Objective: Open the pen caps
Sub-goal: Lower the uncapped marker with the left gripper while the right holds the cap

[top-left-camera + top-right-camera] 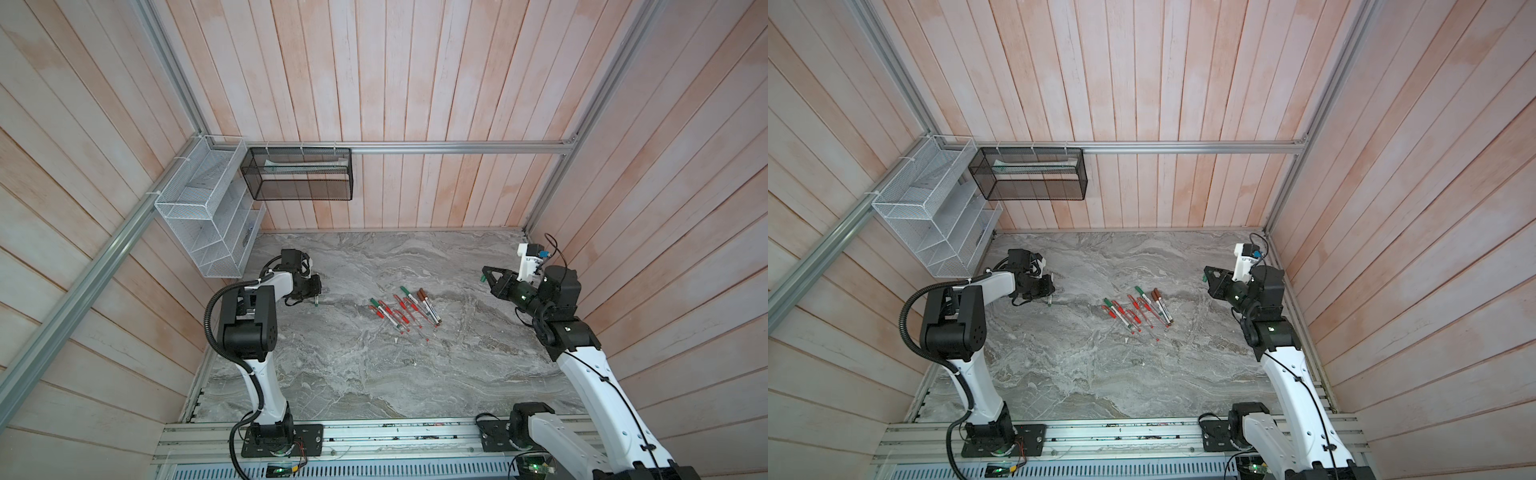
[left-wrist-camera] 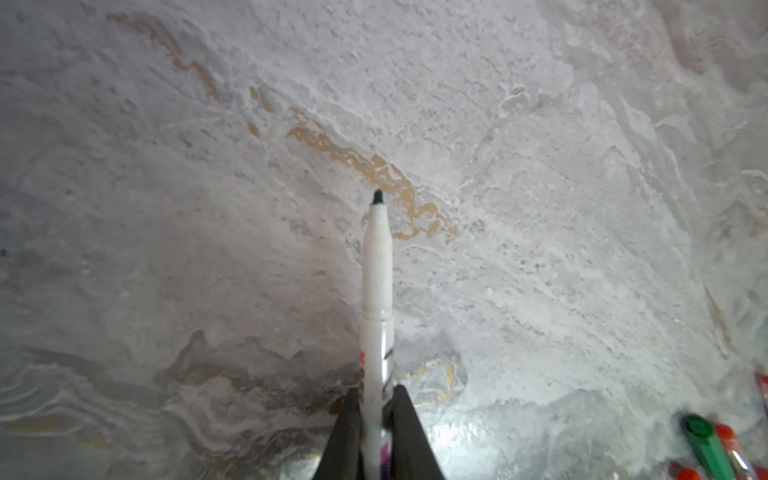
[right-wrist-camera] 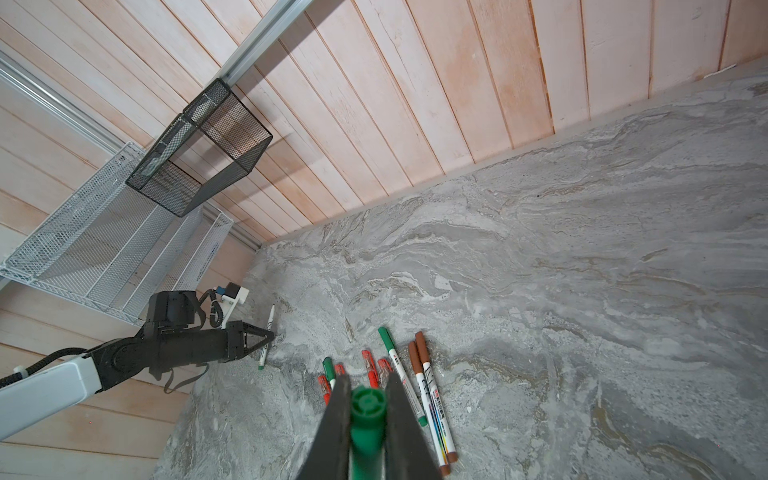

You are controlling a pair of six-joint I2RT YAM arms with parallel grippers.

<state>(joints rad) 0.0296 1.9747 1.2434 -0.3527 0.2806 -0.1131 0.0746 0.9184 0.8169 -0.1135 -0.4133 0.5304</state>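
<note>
At three o'clock, right gripper (image 1: 484,276) clamps a stubby green cap (image 3: 368,409) (ringed end). Left gripper (image 2: 376,392) pinches a bare pen (image 2: 377,270).

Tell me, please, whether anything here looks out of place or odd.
Nothing looks damaged or spilled. The slim white pen barrel in the left end effector is uncapped, and the right end effector holds a stubby green plastic cap well apart from it.

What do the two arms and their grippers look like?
Both arms have white links and black joints. The left arm carries a ribbed black hose; the right arm a thin black cable. The left gripper and right gripper are black and tapered.
</note>
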